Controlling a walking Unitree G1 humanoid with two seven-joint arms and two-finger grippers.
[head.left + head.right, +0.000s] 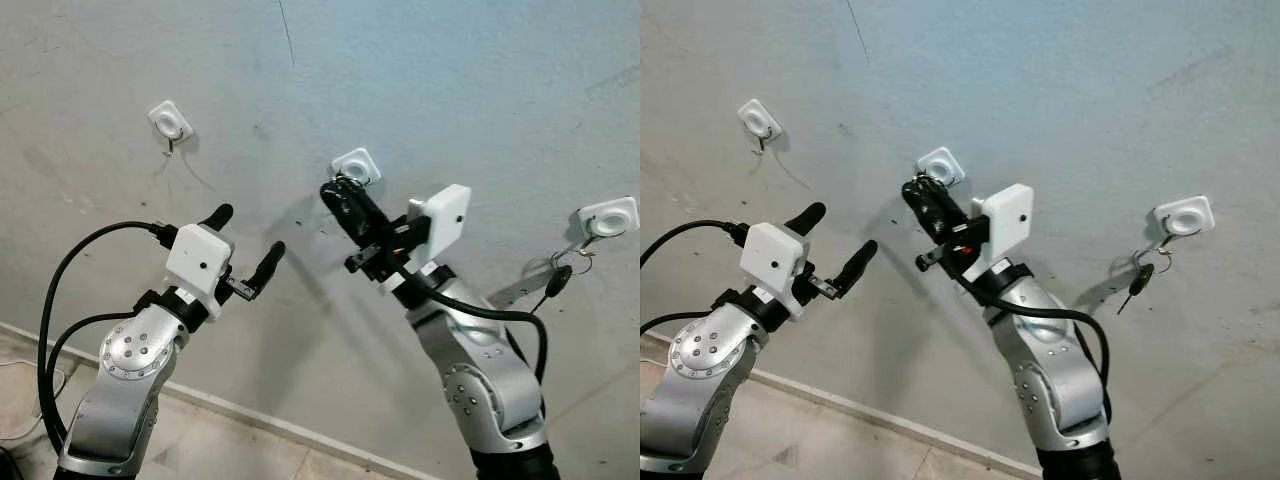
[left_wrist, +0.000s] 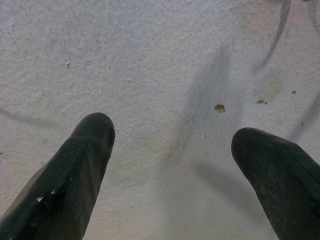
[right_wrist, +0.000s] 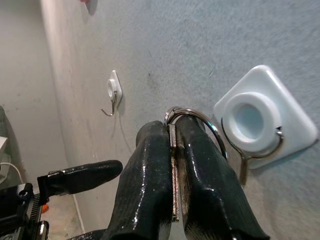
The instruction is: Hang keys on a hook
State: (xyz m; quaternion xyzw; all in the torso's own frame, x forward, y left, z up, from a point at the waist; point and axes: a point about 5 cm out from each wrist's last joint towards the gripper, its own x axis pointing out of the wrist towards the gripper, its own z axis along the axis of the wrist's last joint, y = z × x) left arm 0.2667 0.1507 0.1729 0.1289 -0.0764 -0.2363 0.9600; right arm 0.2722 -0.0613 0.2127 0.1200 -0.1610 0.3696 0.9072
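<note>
Keys (image 3: 173,170) are pinched flat between the two black fingers of the right gripper (image 1: 345,195), with the metal ring (image 3: 197,120) standing proud of the fingertips. In the head views the gripper is raised against the wall (image 1: 450,80), its tips touching or just short of the middle hook (image 1: 357,165), which lies at about 11 o'clock from the right wrist. In the right wrist view the ring sits just beside the wire of that hook, overlapping its white plate; whether the ring has caught the wire cannot be told.

The step in hand is judged to be threading the ring over the upturned tip of the wire. It would be done well if the ring is kept square to the wall, carried above the tip, then lowered until the wire bears the weight, and only then released. A release made too soon would likely drop the bunch to the floor (image 1: 230,450).

The left gripper (image 1: 245,250) is held spread wide and empty, near the wall at 8 o'clock from the middle hook. The left hook (image 1: 171,122) is bare; the right hook (image 1: 606,220) already carries another key (image 1: 557,280).
</note>
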